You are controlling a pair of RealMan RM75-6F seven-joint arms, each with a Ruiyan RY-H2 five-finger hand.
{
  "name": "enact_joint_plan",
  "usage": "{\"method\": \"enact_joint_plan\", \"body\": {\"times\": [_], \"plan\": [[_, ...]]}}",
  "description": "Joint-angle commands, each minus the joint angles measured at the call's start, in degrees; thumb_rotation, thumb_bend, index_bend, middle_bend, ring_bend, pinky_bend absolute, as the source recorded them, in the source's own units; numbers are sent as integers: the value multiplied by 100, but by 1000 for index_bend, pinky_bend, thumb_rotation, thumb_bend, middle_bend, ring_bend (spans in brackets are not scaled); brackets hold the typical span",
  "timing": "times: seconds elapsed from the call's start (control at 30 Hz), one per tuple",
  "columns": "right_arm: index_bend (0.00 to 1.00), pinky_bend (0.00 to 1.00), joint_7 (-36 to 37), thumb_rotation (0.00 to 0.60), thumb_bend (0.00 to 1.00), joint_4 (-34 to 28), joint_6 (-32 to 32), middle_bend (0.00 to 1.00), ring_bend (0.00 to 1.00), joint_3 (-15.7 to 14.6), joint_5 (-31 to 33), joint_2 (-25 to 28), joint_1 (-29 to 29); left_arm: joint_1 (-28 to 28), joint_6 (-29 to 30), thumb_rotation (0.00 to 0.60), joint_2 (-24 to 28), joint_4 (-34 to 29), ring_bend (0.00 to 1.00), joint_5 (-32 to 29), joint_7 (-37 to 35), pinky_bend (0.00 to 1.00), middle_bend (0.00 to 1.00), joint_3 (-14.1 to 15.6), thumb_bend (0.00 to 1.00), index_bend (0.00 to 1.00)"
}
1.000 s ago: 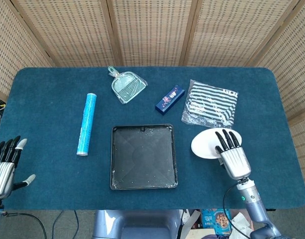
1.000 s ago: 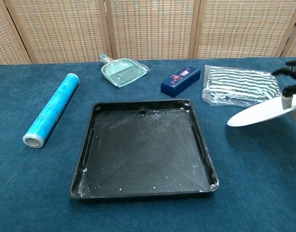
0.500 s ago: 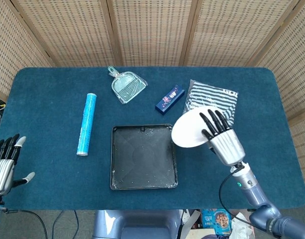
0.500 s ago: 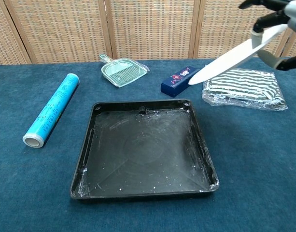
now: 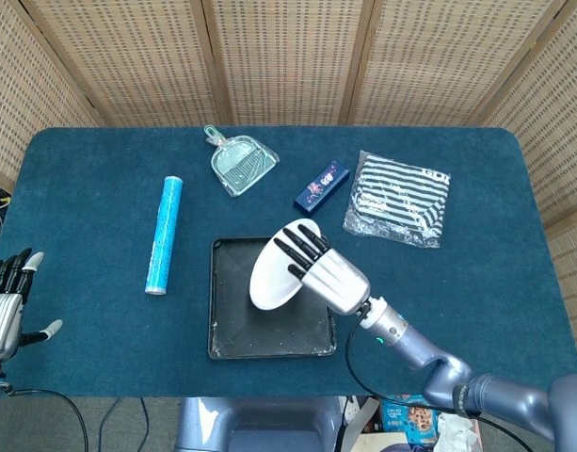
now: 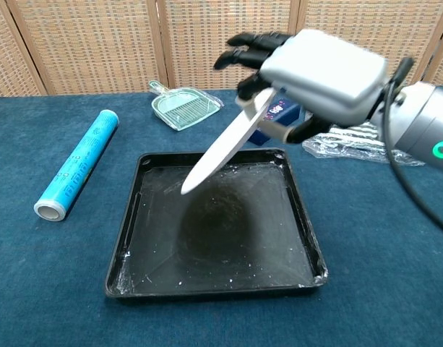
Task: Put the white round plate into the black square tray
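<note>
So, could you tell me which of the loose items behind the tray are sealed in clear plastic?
The striped black-and-white cloth at the far right, in a glossy clear bag. The blue box beside it lies bare, but the clear green dustpan is in clear plastic too.

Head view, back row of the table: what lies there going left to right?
Blue roll → clear dustpan → dark blue box → striped bag.
</note>
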Motion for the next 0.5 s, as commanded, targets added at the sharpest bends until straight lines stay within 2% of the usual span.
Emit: {"method": "enact_joint_plan", "body": {"times": [0.03,0.2,0.23,0.27,0.33,0.4,0.47,0.5], "plan": [[589,137,89,600,480,238,-45,128,0,-174,-170,-264,170,-21,-44,600,9,18,0,-55,-22,0,0,-16,0,0],[588,137,257,600,468,517,-31,129,0,-278,-274,-521,339,-49,-89,600,0,30,0,-94,-2,0,0,-13,0,0],[580,137,291,600,444,565,-38,129,0,-290,-271,-570,368,-52,-92,600,-4,31,0,-97,4,0,0,-10,0,0],[542,137,324,600,375,605,-53,129,0,-295,-254,-610,393,-53,-93,600,-8,31,0,-100,9,0,0,-8,0,0],[374,137,374,600,175,628,-109,116,0,-288,-179,-652,423,-57,-91,600,-14,29,0,-104,22,0,0,-5,0,0],[90,100,373,600,12,573,-241,40,0,-280,-36,-646,432,-61,-92,600,-25,29,0,-105,51,0,0,3,0,0],[0,41,228,600,0,419,-487,0,0,-270,181,-576,409,-64,-98,600,-35,30,0,-110,74,0,0,11,0,0],[0,22,128,600,0,326,-615,0,0,-260,285,-529,401,-67,-100,600,-39,31,0,-112,83,0,0,13,0,0]]}}
